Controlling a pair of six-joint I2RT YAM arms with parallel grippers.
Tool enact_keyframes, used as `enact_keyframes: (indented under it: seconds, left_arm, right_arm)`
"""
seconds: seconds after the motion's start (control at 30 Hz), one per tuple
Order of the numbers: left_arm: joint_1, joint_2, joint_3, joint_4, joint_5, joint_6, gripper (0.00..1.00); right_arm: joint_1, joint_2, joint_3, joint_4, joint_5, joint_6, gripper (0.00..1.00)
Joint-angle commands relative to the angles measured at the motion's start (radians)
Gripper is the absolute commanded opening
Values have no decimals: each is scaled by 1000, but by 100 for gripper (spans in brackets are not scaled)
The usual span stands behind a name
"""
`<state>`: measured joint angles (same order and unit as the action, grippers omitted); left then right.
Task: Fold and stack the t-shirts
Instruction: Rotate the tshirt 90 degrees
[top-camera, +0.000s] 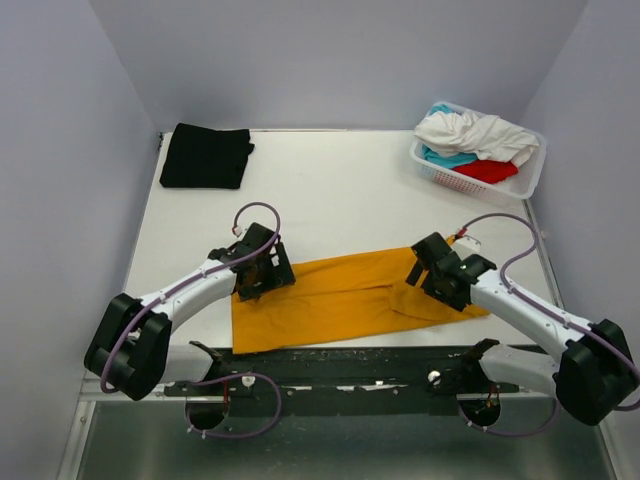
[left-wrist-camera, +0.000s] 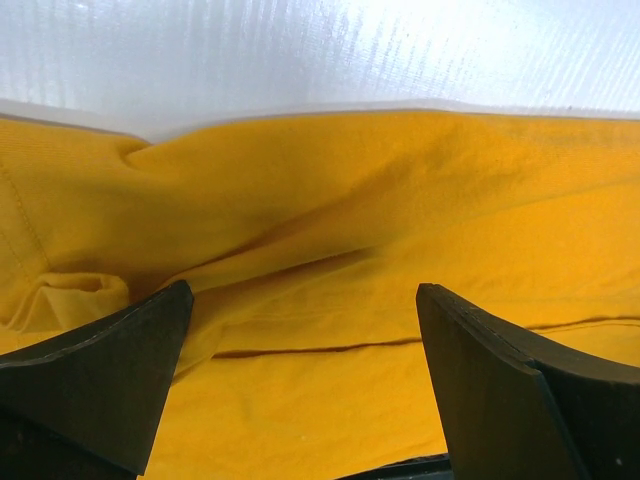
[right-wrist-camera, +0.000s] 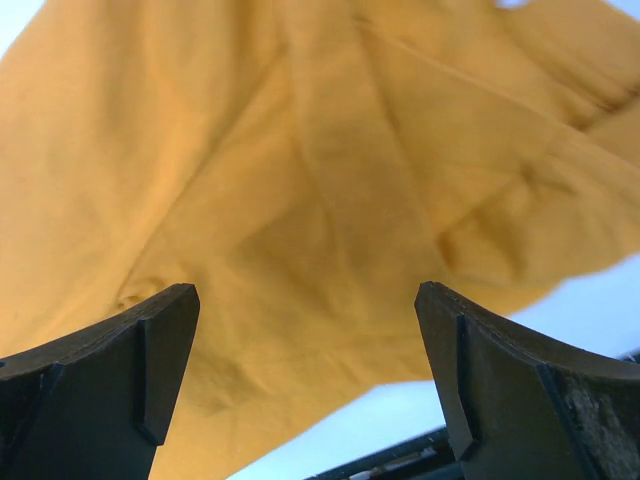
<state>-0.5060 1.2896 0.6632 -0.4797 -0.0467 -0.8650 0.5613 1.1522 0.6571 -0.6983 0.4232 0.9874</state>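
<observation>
Left hand, right hand gape over mustard shirt stretched left-right.

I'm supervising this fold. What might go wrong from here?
The left gripper and right gripper are open over the layered orange shirt; a pinch may catch only the top layer. It lies by the near edge of the table, so a pull could drag it off.

L gripper held low, fingers spread wide. R gripper likewise, jaws apart. Both arms stretched fwd, angled inward toward centre.
</observation>
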Motion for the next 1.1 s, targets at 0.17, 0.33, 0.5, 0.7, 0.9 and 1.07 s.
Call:
enact_keyframes:
  seconds: [0.17,0.33,0.5,0.7,0.9,1.07]
  left_arm:
    - [3,-21,-11,-34,-38,-10,99]
    - [3,-4,1,-22,-22,-9,99]
    - [3,3,0,6,15,-10,99]
    - [1,7,1,41,45,-17,99]
    - [-8,-19,10,51,86,-56,99]
    - [-65,-70,-9,55,63,-141,99]
  right_arm:
    - [-5,-158,52,-166,100,103,100]
    - [-5,-100,38,122,-108,-58,100]
    - [-6,120,29,148,-29,45,100]
    - [-70,295,33,285,-21,29,100]
    - [-124,551,226,504,-142,-135,100]
    - [-149,832,538,574,-266,-296,100]
